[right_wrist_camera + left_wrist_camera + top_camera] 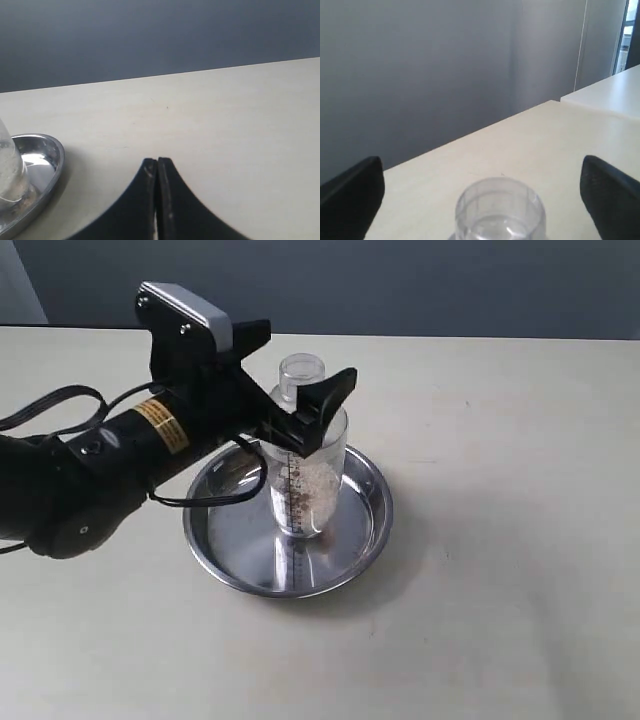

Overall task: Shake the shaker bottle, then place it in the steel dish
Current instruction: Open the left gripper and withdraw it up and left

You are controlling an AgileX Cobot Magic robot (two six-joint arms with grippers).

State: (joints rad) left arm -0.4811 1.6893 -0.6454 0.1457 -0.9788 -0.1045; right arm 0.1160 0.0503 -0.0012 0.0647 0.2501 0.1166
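Exterior view, shaker bottle (305, 490) upright, mid steel dish (230, 540) (off rim)

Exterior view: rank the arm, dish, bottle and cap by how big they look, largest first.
1. Arm: it fills the most picture, though it may sit nearer the camera and the frame edge cuts it off.
2. Dish
3. Bottle
4. Cap

Shaker bottle (306, 490) upright in steel dish (232, 532)

Looks like a lab (or plain office): bare beige table (520, 540), blank grey wall (420, 280)
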